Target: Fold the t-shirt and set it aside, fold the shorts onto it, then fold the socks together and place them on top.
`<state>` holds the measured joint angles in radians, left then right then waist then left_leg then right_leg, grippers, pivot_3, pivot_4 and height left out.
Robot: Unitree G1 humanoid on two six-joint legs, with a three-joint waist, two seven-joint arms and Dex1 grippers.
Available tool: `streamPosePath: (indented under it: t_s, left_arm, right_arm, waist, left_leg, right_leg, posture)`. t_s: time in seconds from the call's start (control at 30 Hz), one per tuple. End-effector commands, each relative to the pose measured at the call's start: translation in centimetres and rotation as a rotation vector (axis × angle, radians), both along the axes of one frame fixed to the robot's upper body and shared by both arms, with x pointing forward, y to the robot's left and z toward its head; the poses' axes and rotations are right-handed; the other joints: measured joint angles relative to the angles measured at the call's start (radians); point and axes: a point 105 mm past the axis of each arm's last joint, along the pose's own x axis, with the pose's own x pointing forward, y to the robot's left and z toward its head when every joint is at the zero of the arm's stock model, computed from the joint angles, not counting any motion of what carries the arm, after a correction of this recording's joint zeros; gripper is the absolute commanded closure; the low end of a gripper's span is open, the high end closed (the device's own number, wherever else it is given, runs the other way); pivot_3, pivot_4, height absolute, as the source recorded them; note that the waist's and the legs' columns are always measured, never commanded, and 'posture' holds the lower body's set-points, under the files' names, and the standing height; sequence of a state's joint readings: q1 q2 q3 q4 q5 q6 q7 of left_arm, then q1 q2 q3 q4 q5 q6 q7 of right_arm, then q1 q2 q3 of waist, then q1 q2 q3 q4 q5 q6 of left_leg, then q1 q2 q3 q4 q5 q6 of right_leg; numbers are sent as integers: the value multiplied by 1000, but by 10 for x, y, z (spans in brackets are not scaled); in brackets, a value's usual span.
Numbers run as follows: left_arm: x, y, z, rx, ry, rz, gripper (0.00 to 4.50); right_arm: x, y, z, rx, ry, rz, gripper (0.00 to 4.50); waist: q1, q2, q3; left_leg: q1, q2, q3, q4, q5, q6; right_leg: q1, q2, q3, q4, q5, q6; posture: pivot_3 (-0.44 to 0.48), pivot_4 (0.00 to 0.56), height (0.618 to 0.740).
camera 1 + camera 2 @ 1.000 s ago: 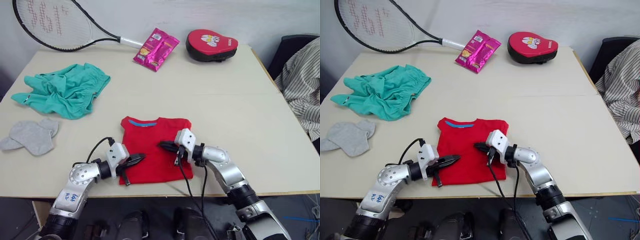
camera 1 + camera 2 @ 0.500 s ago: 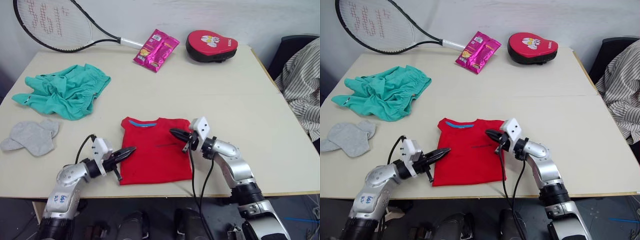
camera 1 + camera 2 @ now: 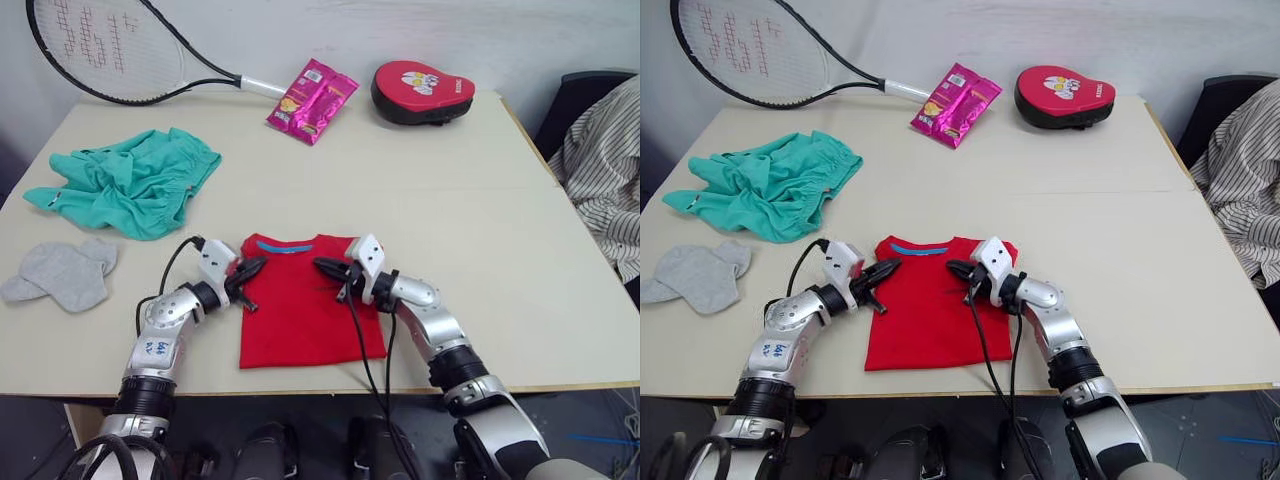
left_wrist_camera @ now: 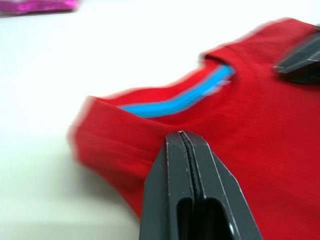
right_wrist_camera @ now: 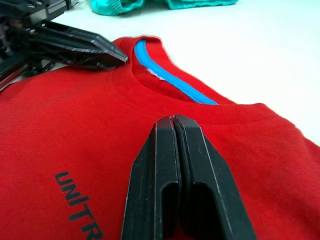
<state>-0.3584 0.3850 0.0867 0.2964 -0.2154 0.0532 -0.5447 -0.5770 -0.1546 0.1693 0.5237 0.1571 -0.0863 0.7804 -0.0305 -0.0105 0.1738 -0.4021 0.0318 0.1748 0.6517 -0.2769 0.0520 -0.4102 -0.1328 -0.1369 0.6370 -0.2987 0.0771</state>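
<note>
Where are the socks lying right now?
In the left eye view the socks lie at the table's left edge, just in front of the teal shorts and well left of the red t-shirt.

Both arms rise from the bottom edge toward the frame's centre, forearms angled inward. The left gripper (image 3: pixel 250 268) and right gripper (image 3: pixel 325 267) face each other, each with its 2 fingers pressed together.
</note>
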Motion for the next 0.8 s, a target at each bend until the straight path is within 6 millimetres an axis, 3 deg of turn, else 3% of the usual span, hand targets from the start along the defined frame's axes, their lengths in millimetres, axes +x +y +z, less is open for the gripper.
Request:
streamPosePath:
  t_s: [0.03,0.2,0.37,0.53,0.63,0.8]
  left_arm:
    - [7,14,2,-11,-5,90,4500]
    - [9,24,9,-39,-23,128,4500]
    - [-18,18,34,-37,-104,-56,4500]
    - [-48,-7,64,-108,-160,-304,4500]
    - [-73,-43,45,-73,-56,-505,4500]
    - [-58,-56,9,2,16,-395,4500]
  right_arm:
    - [-2,-8,-16,-6,69,-23,4455]
    - [-5,-12,-11,-11,65,-24,4455]
    - [-24,-5,25,60,12,75,4455]
    - [-22,-2,33,-6,-32,70,4455]
    - [-7,-3,21,-98,-60,14,4455]
    - [22,-14,10,-95,-8,-115,4455]
  waist:
    - [1,0,0]
    - [1,-1,0]
    - [-1,0,0]
    - [-1,0,0]
    - [-2,0,0]
    - [-1,0,1]
  left_leg:
    - [0,0,0,0,0,0]
    - [0,0,0,0,0,0]
    - [-1,0,0,-2,0,-1]
    - [-1,1,0,-2,0,-2]
    - [-1,0,0,-2,-3,-6]
    - [-1,0,1,-2,0,-2]
  right_leg:
    - [0,0,0,0,0,0]
    - [0,0,0,0,0,0]
    - [-1,0,0,-1,0,0]
    - [-2,0,0,-2,0,0]
    - [-2,0,1,-6,0,0]
    - [-2,1,1,-6,0,0]
  posture:
    - [0,150,740]
    - [0,150,740]
    - [0,150,740]
    - [0,150,740]
    - [0,150,740]
    - [0,150,740]
